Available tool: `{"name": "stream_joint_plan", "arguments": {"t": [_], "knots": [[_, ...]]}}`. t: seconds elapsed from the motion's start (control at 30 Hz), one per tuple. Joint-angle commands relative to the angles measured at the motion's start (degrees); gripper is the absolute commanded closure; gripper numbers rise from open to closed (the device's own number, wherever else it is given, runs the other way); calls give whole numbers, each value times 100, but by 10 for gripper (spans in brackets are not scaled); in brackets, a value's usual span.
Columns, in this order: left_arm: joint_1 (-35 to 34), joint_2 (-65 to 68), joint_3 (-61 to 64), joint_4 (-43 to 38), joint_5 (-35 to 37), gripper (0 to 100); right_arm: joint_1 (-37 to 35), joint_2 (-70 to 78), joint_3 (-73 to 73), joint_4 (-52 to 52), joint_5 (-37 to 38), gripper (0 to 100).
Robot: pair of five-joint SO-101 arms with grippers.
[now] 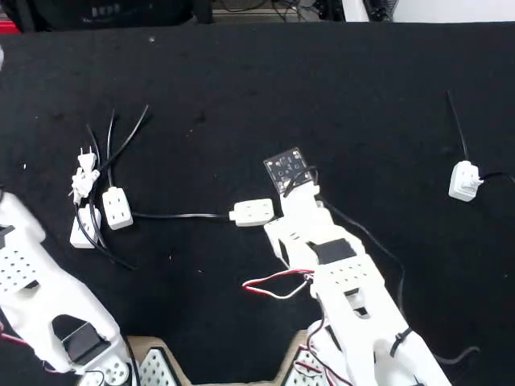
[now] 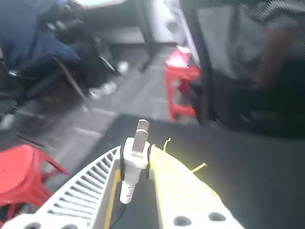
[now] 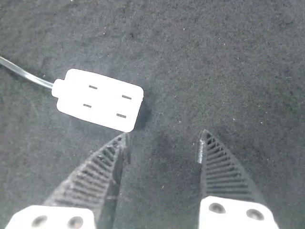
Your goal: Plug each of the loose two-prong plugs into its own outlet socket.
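Colour key: white fittings on black
Detail: table [image 1: 241, 80] black; outlet socket [image 3: 98, 99] and plug [image 2: 132, 164] white; cord [image 1: 181, 215] black; left gripper [image 2: 136, 151] one finger white and ribbed, one yellow.

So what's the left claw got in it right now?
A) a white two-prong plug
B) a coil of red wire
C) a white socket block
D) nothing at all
A: in the left wrist view the left claw is shut on a white two-prong plug, its prongs sticking out past the tips.
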Motion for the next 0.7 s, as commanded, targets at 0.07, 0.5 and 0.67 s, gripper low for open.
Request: {"name": "stream_joint_plan", "arguments": {"t": [0.07,0.5,0.67], "knots": [[1033,-738,-268,1996,167,970,352,-163,-119,-88,-35,776],[1886,-1108,1851,2189,2330,971,1407,-163,-629,343,-448,776],[2440,-2418,4145,2171,2611,971,1407,-163,-585,141,-475,776]]}}
